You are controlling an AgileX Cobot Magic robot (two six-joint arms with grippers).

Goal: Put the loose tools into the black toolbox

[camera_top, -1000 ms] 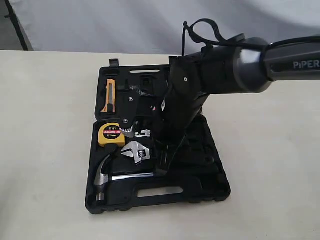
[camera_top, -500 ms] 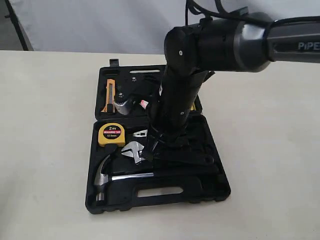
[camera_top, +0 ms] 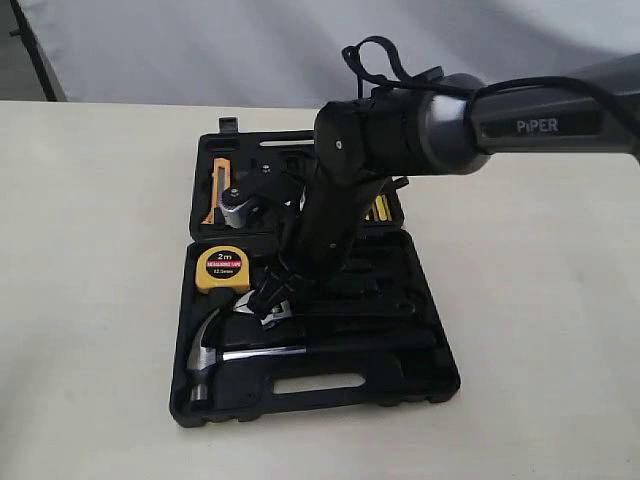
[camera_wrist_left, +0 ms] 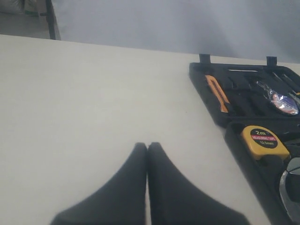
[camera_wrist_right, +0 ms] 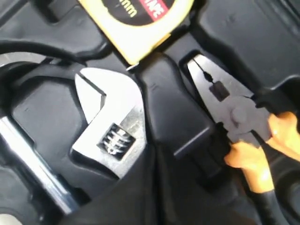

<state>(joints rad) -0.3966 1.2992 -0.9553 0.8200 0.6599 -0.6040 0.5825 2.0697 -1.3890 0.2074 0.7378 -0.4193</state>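
Left end effector (camera_wrist_left: 148, 145), clenched, hangs over the cream table (camera_wrist_left: 84, 93) before a grey backdrop (camera_wrist_left: 164, 23).

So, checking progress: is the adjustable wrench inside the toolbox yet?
In: adjustable wrench lies in a black toolbox recess beside the pliers.

wrench (camera_wrist_right: 110, 126): handle hidden behind right arm (camera_top: 340, 200) | pliers (camera_wrist_right: 234, 117): handles cut off

The open black toolbox (camera_top: 400, 385) lies flat on the cream table (camera_top: 90, 300).
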